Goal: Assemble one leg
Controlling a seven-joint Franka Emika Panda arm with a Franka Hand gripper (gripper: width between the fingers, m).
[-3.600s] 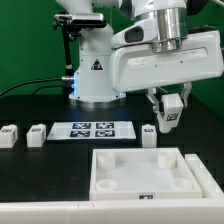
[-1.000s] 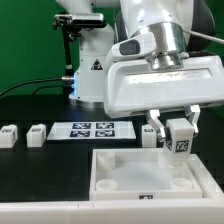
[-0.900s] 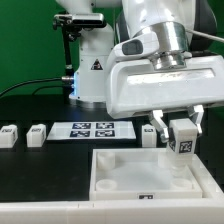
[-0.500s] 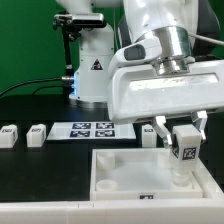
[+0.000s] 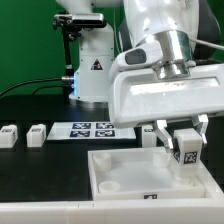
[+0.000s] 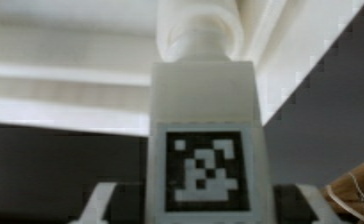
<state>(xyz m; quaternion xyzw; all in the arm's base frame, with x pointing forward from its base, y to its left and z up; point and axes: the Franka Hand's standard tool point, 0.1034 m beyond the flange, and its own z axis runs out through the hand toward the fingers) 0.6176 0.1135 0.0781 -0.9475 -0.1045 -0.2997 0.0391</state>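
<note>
My gripper [image 5: 186, 141] is shut on a white leg [image 5: 186, 152] with a black-and-white tag on its face. It holds the leg upright over the near right corner of the large white square panel [image 5: 120, 175] at the exterior view's right, with the leg's lower end close to a corner recess. In the wrist view the leg [image 6: 207, 130] fills the middle, its tag facing the camera, a finger [image 6: 104, 200] on each side and the panel's white rim behind it. Two more legs [image 5: 9, 136] [image 5: 37, 134] stand at the exterior view's left, and another [image 5: 149, 136] stands behind the panel.
The marker board [image 5: 91, 129] lies flat on the black table between the loose legs. The robot's white base [image 5: 92, 70] stands behind it. The arm's large white body hangs over the panel at the exterior view's right.
My gripper has carried the leg from above the table toward the exterior view's right and lower, down over the panel's near right corner. The other legs have not moved.
</note>
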